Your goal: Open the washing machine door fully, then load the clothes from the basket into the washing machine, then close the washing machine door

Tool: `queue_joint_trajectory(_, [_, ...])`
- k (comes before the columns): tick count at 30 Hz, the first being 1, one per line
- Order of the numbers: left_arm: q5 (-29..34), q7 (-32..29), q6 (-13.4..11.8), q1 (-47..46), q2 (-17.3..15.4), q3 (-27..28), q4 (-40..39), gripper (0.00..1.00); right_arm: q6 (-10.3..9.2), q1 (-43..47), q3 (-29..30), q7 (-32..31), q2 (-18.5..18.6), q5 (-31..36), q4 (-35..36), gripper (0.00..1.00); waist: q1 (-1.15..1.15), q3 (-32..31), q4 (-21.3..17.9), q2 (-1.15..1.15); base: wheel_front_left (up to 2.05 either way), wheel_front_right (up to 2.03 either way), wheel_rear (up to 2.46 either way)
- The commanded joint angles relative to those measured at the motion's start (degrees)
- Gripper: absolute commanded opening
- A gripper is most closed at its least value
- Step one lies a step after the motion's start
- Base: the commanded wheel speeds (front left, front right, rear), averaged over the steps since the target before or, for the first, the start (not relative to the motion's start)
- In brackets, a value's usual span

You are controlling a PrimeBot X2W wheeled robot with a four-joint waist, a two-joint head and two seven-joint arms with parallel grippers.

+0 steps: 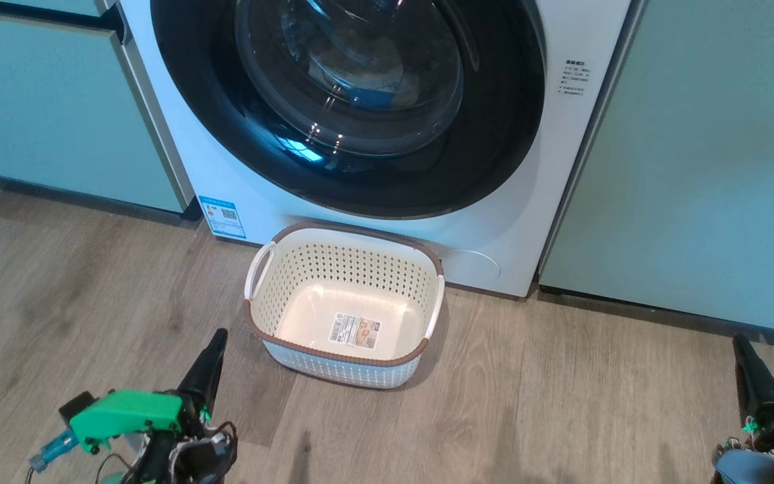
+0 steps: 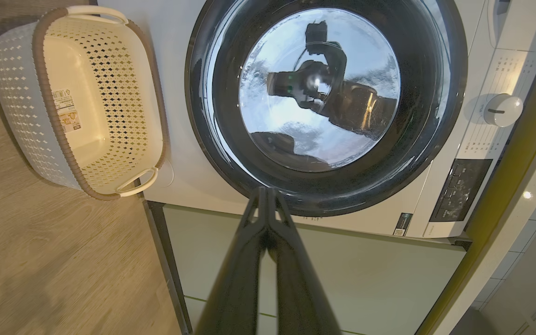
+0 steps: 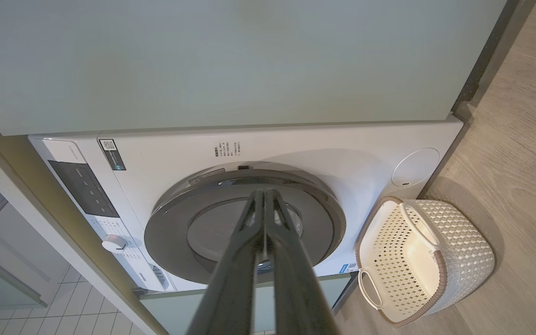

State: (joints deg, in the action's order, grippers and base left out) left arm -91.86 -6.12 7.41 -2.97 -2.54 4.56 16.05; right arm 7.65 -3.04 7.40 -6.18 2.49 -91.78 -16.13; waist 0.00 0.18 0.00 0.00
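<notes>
The washing machine (image 1: pixel 514 228) stands white between cabinets, and its round black door (image 1: pixel 494 154) lies shut flat against the front. Through the glass window a blue patch with pale fabric (image 1: pixel 377 96) shows dimly, likely the clothes. The cream basket (image 1: pixel 347 235) sits on the floor right against the washer, holding nothing but its label sticker. My left gripper (image 1: pixel 218 334) is shut and holds nothing, held up in the air facing the washer. My right gripper (image 1: pixel 740 339) is shut too, far to the right. In the wrist views the shut fingers (image 2: pixel 266 191) (image 3: pixel 263 191) point at the door.
Pale green cabinets (image 1: pixel 51 101) (image 1: pixel 696 168) flank the washer on both sides. A control panel with a white knob (image 2: pixel 502 110) runs along the washer's top. A round service flap (image 1: pixel 471 267) sits low on its front. Wooden floor (image 1: pixel 528 403) lies before me.
</notes>
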Motion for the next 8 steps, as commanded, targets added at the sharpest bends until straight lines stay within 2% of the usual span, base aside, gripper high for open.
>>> queue_joint_trajectory(1, [-0.3,-0.4,0.1,-3.2,-0.3,2.0,-2.0,0.00,-0.16,-3.1,-0.9,-0.3,0.4,-0.4,2.1,0.00,0.00,0.0,0.0,0.00,0.00,0.00,0.00])
queue_joint_trajectory(8, [-0.3,-0.4,0.1,-3.2,-0.3,2.0,-2.0,0.00,-0.16,-3.1,-0.9,-0.3,0.4,-0.4,2.1,0.00,0.00,0.0,0.0,0.00,0.00,0.00,0.00])
